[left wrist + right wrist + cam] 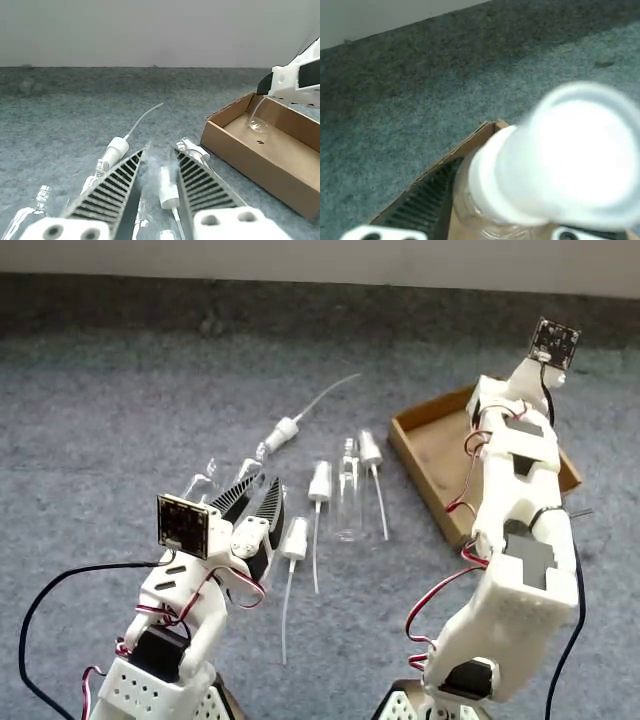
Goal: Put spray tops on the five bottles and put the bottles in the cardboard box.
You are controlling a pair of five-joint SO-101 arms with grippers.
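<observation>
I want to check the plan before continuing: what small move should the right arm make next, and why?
Probably lower slightly and open the jaws. The right arm holds a bottle with its spray top already on, and it hangs over the floor of the cardboard box, so releasing there should leave it inside.

place: robot workbench | cues: grey carpet cover point(120, 420), plain wall point(150, 30)

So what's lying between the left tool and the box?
In the high view, three things lie side by side between the left tool and the box: a spray top, a clear bottle, then another spray top.
</observation>
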